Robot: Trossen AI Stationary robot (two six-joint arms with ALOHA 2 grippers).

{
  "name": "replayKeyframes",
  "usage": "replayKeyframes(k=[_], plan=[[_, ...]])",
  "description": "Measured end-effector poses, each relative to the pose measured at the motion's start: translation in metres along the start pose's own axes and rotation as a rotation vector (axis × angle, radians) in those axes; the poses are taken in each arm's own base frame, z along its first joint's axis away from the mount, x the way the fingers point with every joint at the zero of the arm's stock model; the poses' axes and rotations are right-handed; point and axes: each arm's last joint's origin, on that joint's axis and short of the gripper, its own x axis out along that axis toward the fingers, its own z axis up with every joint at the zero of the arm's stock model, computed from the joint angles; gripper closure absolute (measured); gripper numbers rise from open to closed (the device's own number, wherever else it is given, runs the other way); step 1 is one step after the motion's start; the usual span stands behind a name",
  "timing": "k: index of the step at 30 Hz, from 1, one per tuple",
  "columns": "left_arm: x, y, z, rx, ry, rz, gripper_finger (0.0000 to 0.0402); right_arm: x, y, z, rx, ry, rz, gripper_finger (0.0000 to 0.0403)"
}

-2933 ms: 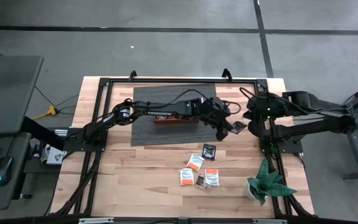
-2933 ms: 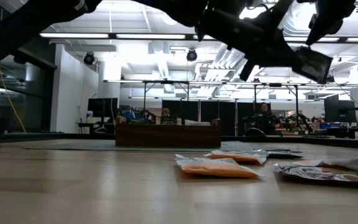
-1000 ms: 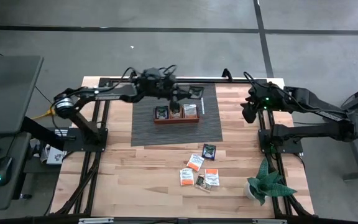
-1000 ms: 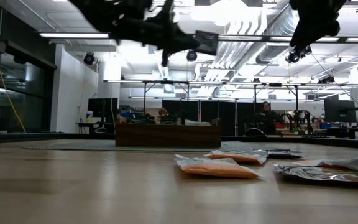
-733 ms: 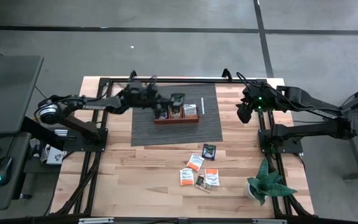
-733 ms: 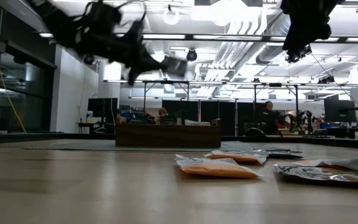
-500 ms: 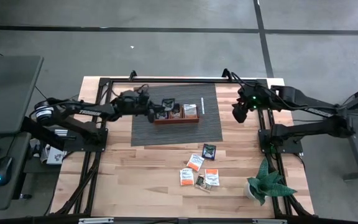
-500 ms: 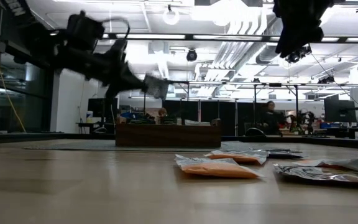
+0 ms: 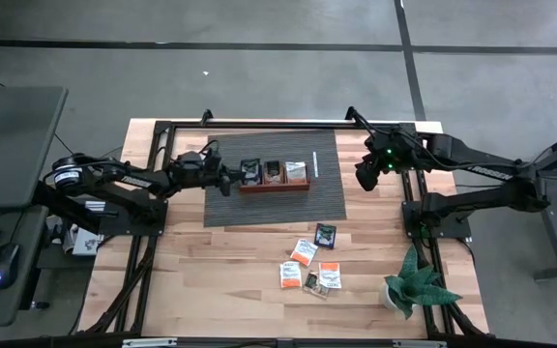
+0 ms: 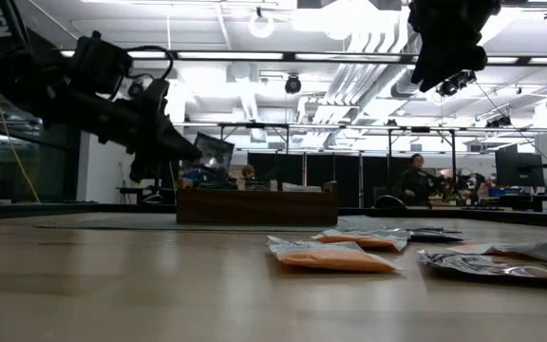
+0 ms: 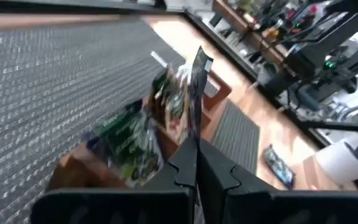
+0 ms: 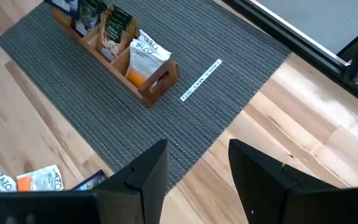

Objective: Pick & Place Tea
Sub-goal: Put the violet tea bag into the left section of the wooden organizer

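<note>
Your left gripper [image 9: 237, 175] is clenched on a dark tea sachet [image 11: 196, 87] over the wooden tray's [image 9: 274, 186] left end; your right gripper [image 12: 194, 165] hangs released beside the mat [image 9: 225, 201]

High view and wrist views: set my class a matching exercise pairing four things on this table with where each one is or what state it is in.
Things:
1. left gripper
2. right gripper
3. wooden tray
4. potted plant

Places or states:
A. on the grey mat
B. open, holding nothing
C. at the table's front right corner
D. shut on a dark tea sachet

Pairs: 1-D, 2-B, 3-A, 4-C
</note>
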Motion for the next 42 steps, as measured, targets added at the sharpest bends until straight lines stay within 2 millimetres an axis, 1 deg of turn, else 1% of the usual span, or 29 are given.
replayKeyframes(k=[6,13,19,25,32,35,42], plan=[[0.0,0.002,-0.002,0.025,0.001,0.035,0.0401,0.0,0.001,0.001,0.016,-0.015,0.006,0.0237],[0.007,0.01,-0.012,0.007,0.053,0.064,0.0401,0.0,0.001,0.002,0.022,-0.02,0.015,0.0237],[0.013,0.013,-0.015,-0.018,0.035,0.055,0.0401,0.0,0.001,0.002,0.023,-0.02,0.015,0.0237],[0.018,0.012,-0.012,-0.033,0.037,0.059,0.0401,0.0,0.001,0.002,0.022,-0.02,0.015,0.0238],[0.026,0.007,-0.003,0.018,0.028,0.031,0.0398,0.0,0.001,0.002,0.022,-0.019,0.015,0.0237],[0.03,0.005,-0.001,0.03,0.053,0.023,0.0379,0.0,0.001,0.002,0.022,-0.019,0.015,0.0237],[0.032,0.006,-0.002,0.022,0.095,0.046,0.0305,0.0,0.001,0.002,0.022,-0.019,0.015,0.0238]])
